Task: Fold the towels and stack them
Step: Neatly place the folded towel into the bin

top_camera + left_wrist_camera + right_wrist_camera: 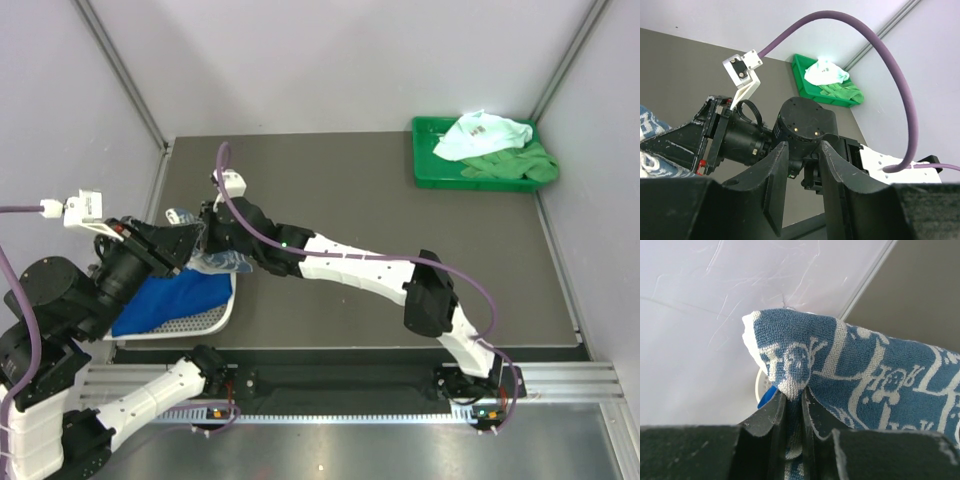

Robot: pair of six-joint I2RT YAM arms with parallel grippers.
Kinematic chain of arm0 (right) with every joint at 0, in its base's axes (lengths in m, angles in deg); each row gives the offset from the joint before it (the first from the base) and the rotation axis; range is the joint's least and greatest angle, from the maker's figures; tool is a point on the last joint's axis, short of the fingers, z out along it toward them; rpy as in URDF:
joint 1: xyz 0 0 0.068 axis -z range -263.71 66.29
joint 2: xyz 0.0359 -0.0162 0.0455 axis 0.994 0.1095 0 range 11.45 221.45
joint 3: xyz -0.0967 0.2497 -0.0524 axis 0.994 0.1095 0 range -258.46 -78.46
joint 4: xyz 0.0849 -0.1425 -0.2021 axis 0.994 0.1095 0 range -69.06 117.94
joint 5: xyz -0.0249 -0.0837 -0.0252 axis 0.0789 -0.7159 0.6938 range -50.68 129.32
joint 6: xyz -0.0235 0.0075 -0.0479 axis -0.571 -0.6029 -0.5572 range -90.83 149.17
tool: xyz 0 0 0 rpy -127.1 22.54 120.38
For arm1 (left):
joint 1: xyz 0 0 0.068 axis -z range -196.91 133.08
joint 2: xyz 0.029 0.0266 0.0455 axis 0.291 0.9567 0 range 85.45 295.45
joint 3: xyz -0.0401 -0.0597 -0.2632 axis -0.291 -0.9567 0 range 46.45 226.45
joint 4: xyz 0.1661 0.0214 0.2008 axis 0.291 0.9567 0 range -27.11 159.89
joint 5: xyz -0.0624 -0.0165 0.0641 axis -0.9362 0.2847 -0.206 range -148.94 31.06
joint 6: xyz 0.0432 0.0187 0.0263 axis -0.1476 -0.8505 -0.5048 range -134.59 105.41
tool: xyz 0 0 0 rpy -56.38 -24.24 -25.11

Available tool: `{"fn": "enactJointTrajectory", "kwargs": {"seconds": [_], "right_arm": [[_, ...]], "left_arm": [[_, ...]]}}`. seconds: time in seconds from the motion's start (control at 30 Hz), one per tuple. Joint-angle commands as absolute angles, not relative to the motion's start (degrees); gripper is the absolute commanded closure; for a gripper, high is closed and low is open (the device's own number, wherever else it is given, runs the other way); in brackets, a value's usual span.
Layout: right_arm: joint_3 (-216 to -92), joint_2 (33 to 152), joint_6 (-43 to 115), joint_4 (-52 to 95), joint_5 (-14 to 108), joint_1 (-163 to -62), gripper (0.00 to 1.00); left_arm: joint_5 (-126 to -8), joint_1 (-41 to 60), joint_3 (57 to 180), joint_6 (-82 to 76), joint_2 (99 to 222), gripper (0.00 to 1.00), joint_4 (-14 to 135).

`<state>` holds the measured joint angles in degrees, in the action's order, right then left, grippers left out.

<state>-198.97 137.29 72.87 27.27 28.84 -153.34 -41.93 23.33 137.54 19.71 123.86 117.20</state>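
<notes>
Pinched by a folded corner between the fingers of the right gripper [794, 412]: the blue towel with white print [880, 385], jaws clamped tight on the cloth. Spreads bunched to the right in the right wrist view. Held up off the table [380, 190] near its left edge, over the far rim of the white mesh basket [205, 325].

Just beside that towel, on its left: the left gripper [802, 150], jaws apart, nothing visible between them, aimed at the right arm's wrist.

Below, in the basket at the table's near left corner: a royal blue towel [170, 298], lying flat and partly hidden under the left arm.

Well apart, in the far right corner: a green tray [425, 160] holding a pale mint towel [485, 133] heaped partly over a crumpled green towel [515, 167].

Along the right arm, looping up past its wrist: a purple cable [330, 262].
</notes>
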Motion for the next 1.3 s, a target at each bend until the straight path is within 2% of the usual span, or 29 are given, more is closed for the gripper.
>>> {"fn": "enactJointTrajectory", "kwargs": {"seconds": [0.0,0.67,1.27], "right_arm": [[-202.6,136.1,73.1,25.9,27.5,-155.1,1.00],[-203.3,132.7,68.5,27.1,13.6,-159.9,1.00],[-206.2,133.4,66.6,26.2,15.8,-161.4,1.00]], "left_arm": [[-42.6,23.7,139.1,18.6,124.3,0.63,117.1],[-42.5,23.6,139.5,18.0,123.1,0.63,117.9],[-42.4,23.6,139.9,17.8,122.8,0.63,117.3]]}}
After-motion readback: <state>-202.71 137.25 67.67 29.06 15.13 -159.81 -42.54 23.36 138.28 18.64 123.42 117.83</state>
